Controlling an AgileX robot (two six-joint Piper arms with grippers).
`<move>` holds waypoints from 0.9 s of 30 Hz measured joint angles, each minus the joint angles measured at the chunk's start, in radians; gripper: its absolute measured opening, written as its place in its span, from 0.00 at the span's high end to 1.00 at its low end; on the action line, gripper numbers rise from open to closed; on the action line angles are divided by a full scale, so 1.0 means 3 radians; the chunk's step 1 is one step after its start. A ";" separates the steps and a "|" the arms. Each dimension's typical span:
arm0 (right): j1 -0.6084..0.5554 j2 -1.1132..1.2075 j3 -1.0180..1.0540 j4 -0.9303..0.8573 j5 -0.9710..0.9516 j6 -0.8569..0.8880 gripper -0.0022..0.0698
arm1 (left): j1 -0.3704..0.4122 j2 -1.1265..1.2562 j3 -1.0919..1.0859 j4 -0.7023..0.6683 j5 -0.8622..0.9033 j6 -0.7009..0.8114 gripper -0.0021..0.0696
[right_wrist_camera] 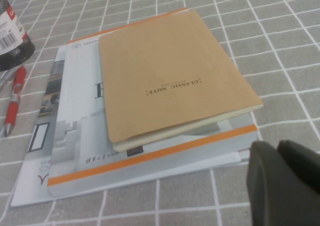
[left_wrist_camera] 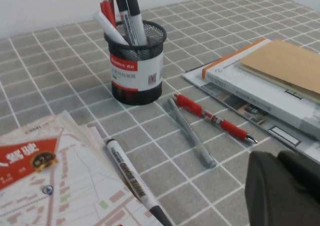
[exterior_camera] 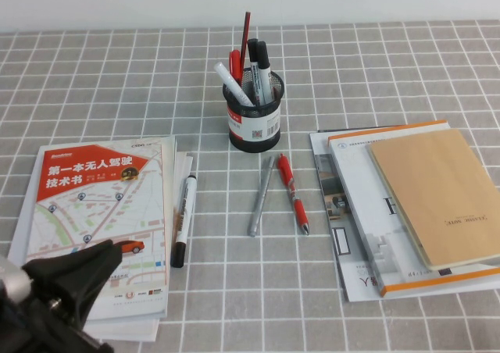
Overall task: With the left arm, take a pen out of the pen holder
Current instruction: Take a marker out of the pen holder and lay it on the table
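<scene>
Left gripper (exterior_camera: 98, 259) sits at lower left of the high view, over the lower corner of the map booklet (exterior_camera: 94, 205). Its pads are pressed together and hold nothing. It is well apart from the pen holder.

Right gripper (right_wrist_camera: 276, 148) shows only in the right wrist view, near a corner of the white orange-edged book (right_wrist_camera: 150, 161). Its pads are together too, with nothing between them.

Whiteboard marker (exterior_camera: 182, 220) lies just beside the right edge of the booklet stack, black cap toward the bottom of the frame.

Grey pen (exterior_camera: 260, 197) and red pen (exterior_camera: 293, 193) lie side by side at centre frame. They are close at the top ends and spread apart lower down, both just below the holder.

Pen holder (exterior_camera: 255, 119) is a black mesh cup with a white and red label, upright at upper centre of the high view. The pens in it (exterior_camera: 251, 64) stick up past the rim: red ones, two black-capped markers and a white marker leaning left.

Tan notebook (exterior_camera: 433, 197) lies on top of the white orange-edged book at the right of the frame, with more printed sheets under them.

Everything rests on a grey grid-pattern tablecloth (exterior_camera: 375, 72).
</scene>
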 joint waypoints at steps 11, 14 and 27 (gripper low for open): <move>0.0000 0.0000 0.0000 0.0020 0.0000 0.0000 0.99 | 0.0336 -0.0901 0.0000 0.3834 0.0518 -0.4307 0.97; 0.0000 0.0000 0.0000 0.0025 0.0000 0.0000 0.99 | 0.0611 -0.1249 0.0025 0.4548 0.0995 -0.5264 0.97; 0.0000 0.0000 0.0000 0.0033 0.0000 0.0000 0.99 | 0.1195 -0.2050 0.0738 0.4994 0.0438 -0.5345 0.97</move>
